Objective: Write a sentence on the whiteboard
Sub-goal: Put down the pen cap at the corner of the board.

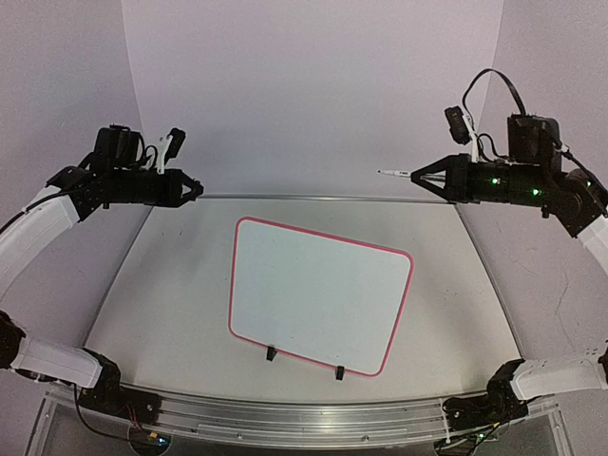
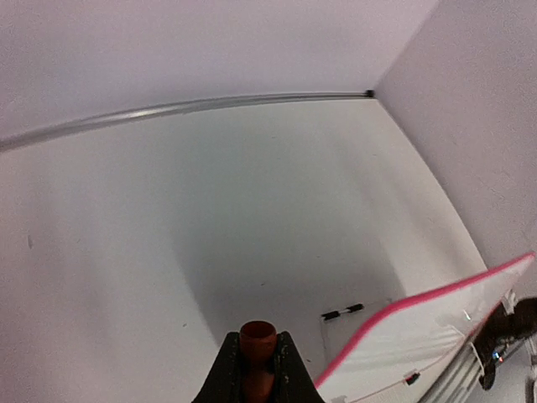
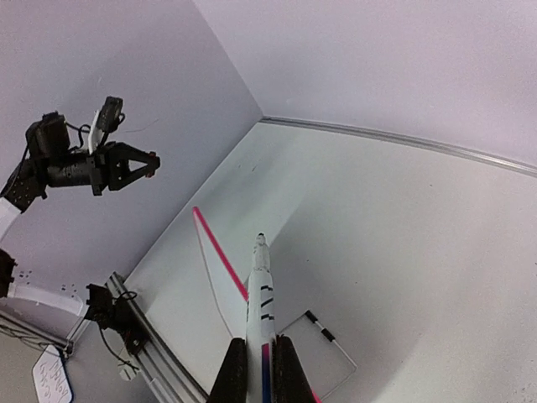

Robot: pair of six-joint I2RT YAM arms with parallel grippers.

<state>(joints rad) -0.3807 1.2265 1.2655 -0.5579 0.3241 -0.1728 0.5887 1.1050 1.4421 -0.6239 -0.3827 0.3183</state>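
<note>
Risk: your right claw [image 1: 415,177] clamps the marker [image 1: 392,173] by its rear end, tip sticking out sideways. Come down too steep or hard and the pen could twist in the jaws or shove the whiteboard [image 1: 323,290] across the bench [image 1: 171,285]. Left claw [image 1: 198,189], upper left, pinches a small reddish cap-like piece [image 2: 258,336]. Board stands at frame centre, blank, well apart from both claws, lower left of the pen tip.

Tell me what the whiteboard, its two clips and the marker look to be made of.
The whiteboard: smooth white face, likely a coated panel; pink-red edging, probably plastic. The clips: matte black, too small to tell plastic from metal. The marker: glossy white printed barrel, likely plastic.
</note>
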